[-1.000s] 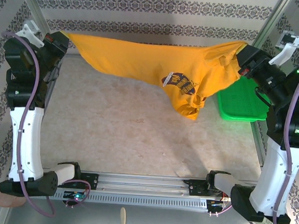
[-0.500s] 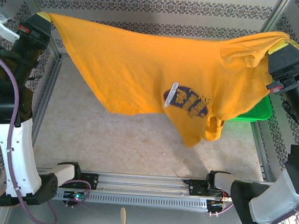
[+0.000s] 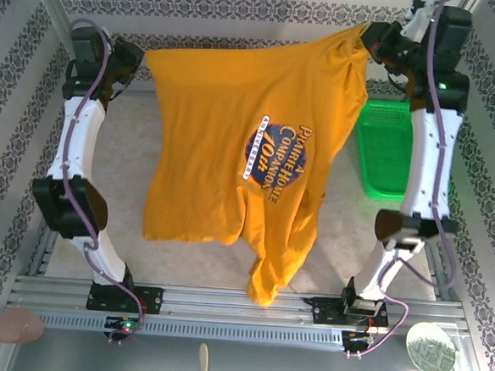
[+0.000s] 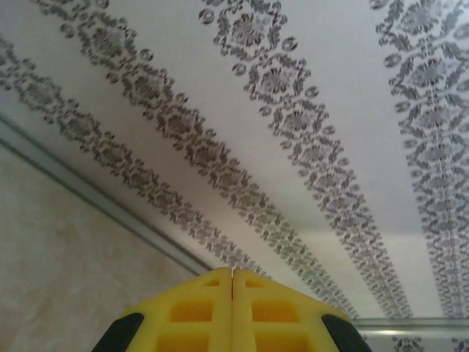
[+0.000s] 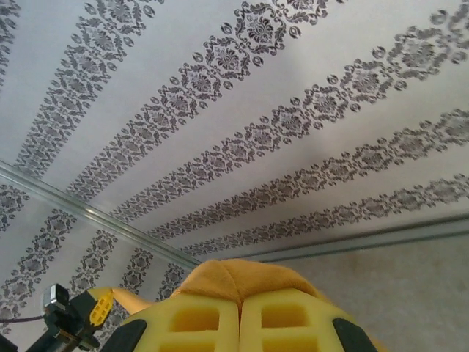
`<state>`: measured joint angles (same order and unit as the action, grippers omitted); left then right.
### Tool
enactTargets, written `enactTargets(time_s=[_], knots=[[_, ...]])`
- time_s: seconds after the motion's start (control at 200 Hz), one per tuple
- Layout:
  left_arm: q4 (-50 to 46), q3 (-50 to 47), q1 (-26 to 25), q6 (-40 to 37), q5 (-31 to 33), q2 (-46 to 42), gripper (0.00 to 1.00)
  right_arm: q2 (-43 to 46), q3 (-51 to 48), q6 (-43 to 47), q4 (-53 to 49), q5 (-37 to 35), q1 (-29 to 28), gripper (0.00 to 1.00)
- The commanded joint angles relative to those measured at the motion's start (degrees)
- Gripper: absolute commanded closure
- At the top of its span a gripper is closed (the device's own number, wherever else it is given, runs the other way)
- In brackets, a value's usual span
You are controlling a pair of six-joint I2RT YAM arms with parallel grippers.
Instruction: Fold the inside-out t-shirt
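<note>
Two pairs of yellow fingers, left fingers (image 4: 209, 290) at the overhead frame's upper left and right fingers (image 5: 198, 319) at upper right, each clamped shut on the mustard-orange t-shirt (image 3: 207, 149), hold it stretched above the surface (image 3: 120, 185), probably to spread it flat for folding.

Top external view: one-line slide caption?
Mustard t-shirt held spread between left gripper and right gripper above the table, print facing camera, green basket at right.

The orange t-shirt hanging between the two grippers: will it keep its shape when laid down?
Probably floppy: the t-shirt drapes in folds below the left gripper and right gripper. Likely light, since two pinched edges carry it. One part hangs lower, so it may land crumpled.
</note>
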<state>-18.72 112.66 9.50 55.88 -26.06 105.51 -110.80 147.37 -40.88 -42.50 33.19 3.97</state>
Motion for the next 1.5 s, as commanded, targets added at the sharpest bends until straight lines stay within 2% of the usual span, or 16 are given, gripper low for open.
enactTargets(time_s=[0.0,0.065,0.16,0.22,0.305,0.365,0.42,0.455,0.56,0.644,0.769,0.864,1.084,1.329,1.494], knots=[[-0.05,18.13,1.09,1.29,-1.23,3.65,1.00,-5.05,19.22,-6.71,3.55,2.75,0.20,1.00],[-5.24,30.38,1.14,1.65,-1.73,8.89,1.00,-8.31,24.39,-11.04,6.08,3.65,0.63,1.00],[-10.36,46.01,1.24,2.71,-1.84,14.88,1.00,-5.34,20.29,-12.32,10.51,3.39,0.60,1.00],[-10.48,48.11,1.60,3.78,-2.56,15.15,1.00,-1.98,16.04,-11.66,12.21,2.97,0.69,1.00],[-11.94,44.69,1.58,1.79,-3.33,12.40,1.00,2.70,11.44,-8.64,10.90,2.64,0.68,1.00],[-12.45,39.04,1.36,-0.91,-4.37,9.18,1.00,6.24,6.71,-5.58,8.81,3.12,0.45,1.00],[-11.40,30.28,1.15,-3.25,-5.08,4.85,1.00,11.19,-1.99,-1.76,8.18,2.92,-0.39,1.00],[-9.16,21.22,1.07,-4.14,-5.65,0.80,1.00,15.47,-10.56,0.34,9.16,2.05,-1.28,1.00],[6.29,-10.84,1.26,-2.96,-4.52,-14.17,1.00,29.55,-40.95,1.77,17.56,-0.05,-3.65,1.00],[11.99,-32.46,1.59,-3.48,-3.40,-23.31,1.00,39.96,-66.17,3.34,21.79,-1.73,-6.48,1.00],[15.15,-54.13,1.70,-6.13,-2.44,-32.20,1.00,53.35,-97.93,1.99,27.09,-5.07,-9.25,1.00],[13.82,-64.37,2.19,-8.55,-0.80,-36.09,1.00,59.12,-113.07,0.43,28.23,-7.08,-11.25,1.00],[8.54,-74.10,3.13,-13.24,1.89,-40.80,1.00,66.36,-126.38,-0.75,24.16,-10.47,-14.24,1.00],[-0.18,-77.85,3.50,-15.72,6.60,-48.24,1.00,73.61,-130.73,-2.30,18.37,-12.10,-16.17,1.00],[-4.56,-80.70,3.51,-15.55,8.13,-54.72,1.00,79.75,-131.12,-3.72,13.91,-10.16,-17.09,1.00]])
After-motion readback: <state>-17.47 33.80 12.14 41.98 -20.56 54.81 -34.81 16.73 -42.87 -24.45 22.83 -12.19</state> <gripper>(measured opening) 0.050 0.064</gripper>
